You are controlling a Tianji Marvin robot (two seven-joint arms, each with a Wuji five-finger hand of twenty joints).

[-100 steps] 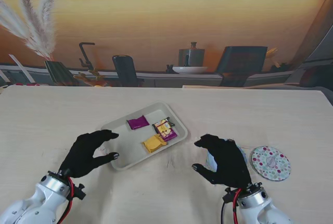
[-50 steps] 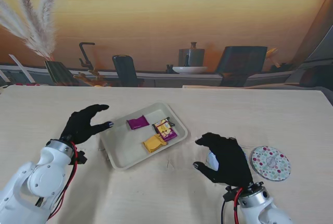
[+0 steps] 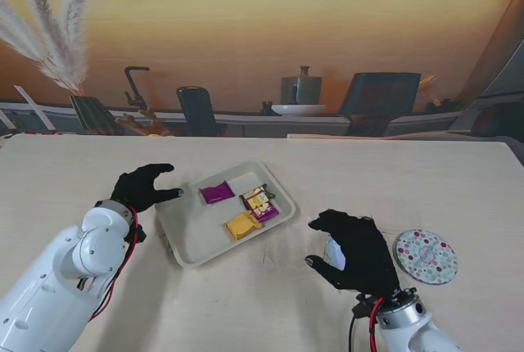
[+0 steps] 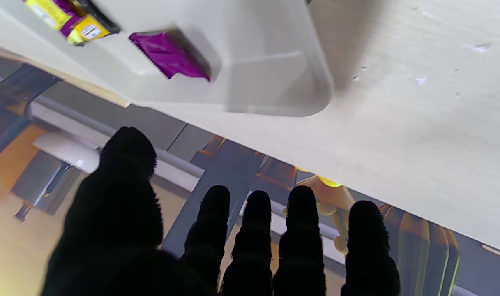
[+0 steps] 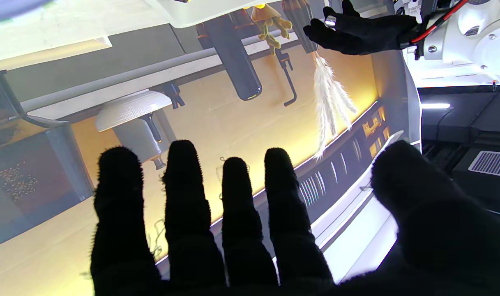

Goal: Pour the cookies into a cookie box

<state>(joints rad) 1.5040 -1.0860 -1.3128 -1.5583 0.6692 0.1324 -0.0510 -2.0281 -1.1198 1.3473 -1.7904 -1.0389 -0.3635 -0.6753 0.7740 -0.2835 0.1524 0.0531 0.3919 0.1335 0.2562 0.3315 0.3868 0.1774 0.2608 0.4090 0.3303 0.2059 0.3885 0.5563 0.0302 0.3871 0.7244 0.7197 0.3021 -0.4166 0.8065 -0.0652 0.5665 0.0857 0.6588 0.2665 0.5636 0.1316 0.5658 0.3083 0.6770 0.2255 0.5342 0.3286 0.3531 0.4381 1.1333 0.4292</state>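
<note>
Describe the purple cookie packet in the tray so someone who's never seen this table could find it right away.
Start at the pale rectangular tray in the middle of the table, between the two black-gloved hands. The purple packet lies flat near the tray's far edge, on the side toward the left hand. It is plain purple and lies alone, while the yellow packet and the printed packets lie bunched together to its right.

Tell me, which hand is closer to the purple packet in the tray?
Left. The left hand hovers just beside the purple packet, at the tray's left edge; the right hand sits farther right.
</note>
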